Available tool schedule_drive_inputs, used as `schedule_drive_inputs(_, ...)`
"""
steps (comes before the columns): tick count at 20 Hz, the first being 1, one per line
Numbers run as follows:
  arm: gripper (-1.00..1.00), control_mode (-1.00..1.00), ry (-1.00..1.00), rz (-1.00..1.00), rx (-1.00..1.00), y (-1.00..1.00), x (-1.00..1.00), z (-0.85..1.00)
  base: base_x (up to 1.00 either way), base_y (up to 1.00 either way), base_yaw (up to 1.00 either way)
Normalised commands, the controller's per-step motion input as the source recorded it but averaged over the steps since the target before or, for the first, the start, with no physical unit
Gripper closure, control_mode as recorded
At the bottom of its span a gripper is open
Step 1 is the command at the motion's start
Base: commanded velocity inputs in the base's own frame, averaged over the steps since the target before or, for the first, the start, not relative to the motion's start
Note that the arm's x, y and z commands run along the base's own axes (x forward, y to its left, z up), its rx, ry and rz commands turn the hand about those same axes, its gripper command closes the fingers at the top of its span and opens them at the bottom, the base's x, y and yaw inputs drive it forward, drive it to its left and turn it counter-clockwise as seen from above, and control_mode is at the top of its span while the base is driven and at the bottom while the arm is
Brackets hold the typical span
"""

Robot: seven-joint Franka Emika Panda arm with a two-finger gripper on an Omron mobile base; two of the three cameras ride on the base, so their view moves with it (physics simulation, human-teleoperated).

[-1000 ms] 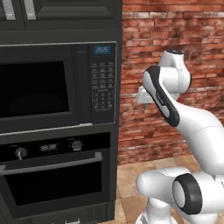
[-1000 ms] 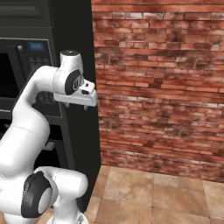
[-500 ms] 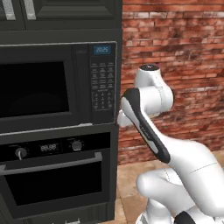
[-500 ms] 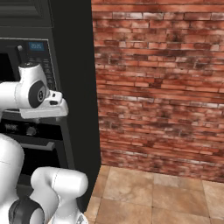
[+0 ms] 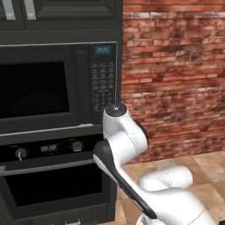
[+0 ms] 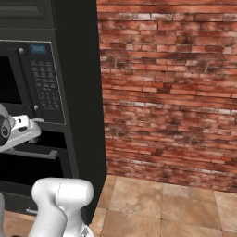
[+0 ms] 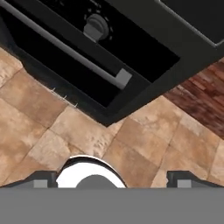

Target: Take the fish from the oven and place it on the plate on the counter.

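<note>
In front of the tall black cabinet column, you have the arm (image 5: pixel 125 145) folded low, its elbow joint at about 5 o'clock from the microwave keypad (image 5: pixel 102 83) in the left base view. The oven (image 5: pixel 52 184) sits directly below the microwave (image 5: pixel 39 90); its door is shut, the horizontal bar handle (image 5: pixel 48 167) running across the top of the dark glass. Two knobs (image 5: pixel 78 145) flank a small digital display (image 5: pixel 47 148) on the oven's control strip.

In the hand view, you look down along the gripper (image 7: pixel 111 180). Its two dark fingertips (image 7: pixel 40 180) rise at the bottom edge, set far apart with nothing between them: the pincer stands wide open and grips nothing. The oven handle (image 7: pixel 65 48) crosses the upper left of that view diagonally, from 10 o'clock toward the centre, with one knob (image 7: pixel 95 27) above it near 12 o'clock. Tan floor tiles (image 7: pixel 144 144) lie under the fingertips.

In the right base view, you see the wrist end of the arm (image 6: pixel 16 132) at 9 o'clock, just in front of the cabinet face, below the keypad (image 6: pixel 45 88). The brick wall (image 6: pixel 171 92) runs to the right of the cabinet.

The fish cannot be seen; with the oven door closed, the oven interior is hidden from you.
</note>
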Motion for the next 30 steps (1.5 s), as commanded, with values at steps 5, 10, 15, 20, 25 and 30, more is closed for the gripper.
schedule_drive_inputs(5,-1.0,-1.0,-0.06,0.37,-0.25,0.83,0.03,-0.1,0.0,0.0,0.0)
schedule_drive_inputs(10,-1.0,-1.0,0.0,0.35,-0.34,0.87,0.21,-0.11,0.0,0.0,0.0)
schedule_drive_inputs(15,-1.0,-1.0,0.0,0.19,-0.29,0.68,0.23,-0.29,0.0,0.0,0.0)
schedule_drive_inputs(20,-1.0,-1.0,0.0,0.05,-0.19,0.62,0.18,-0.44,0.0,0.0,0.0)
schedule_drive_inputs(25,-1.0,-1.0,-0.11,0.03,-0.04,0.36,0.24,-0.61,0.0,0.0,0.0)
schedule_drive_inputs(30,-1.0,-1.0,-0.25,0.09,0.0,0.21,0.45,-0.47,0.0,0.0,0.0)
